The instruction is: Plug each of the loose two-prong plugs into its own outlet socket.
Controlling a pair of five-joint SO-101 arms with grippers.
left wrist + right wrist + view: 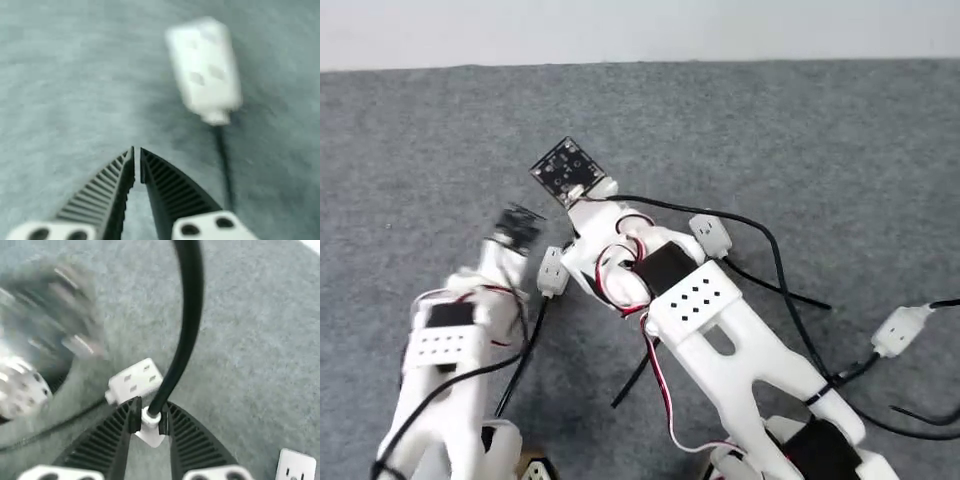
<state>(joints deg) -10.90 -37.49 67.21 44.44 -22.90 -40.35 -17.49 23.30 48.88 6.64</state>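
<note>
Right tool (149, 411) tight around plug (149, 435)

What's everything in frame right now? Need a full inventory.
outlet sockets: 3, white; this one between the arms, another beside the right arm, a third at the far right of the table
plug: 1, white, clamped in the right hand
cables: several, black; one rises from the held plug, others trail over the table's right half
table: 1, grey, fuzzy top
wall: 1, white strip behind the table
left arm: 1, white, near left corner
right arm: 1, white, reaching to the table's middle
left hand: 1, black fingers shut, holding nothing, over bare table near a socket
right hand: 1, black fingers shut on the plug
</note>
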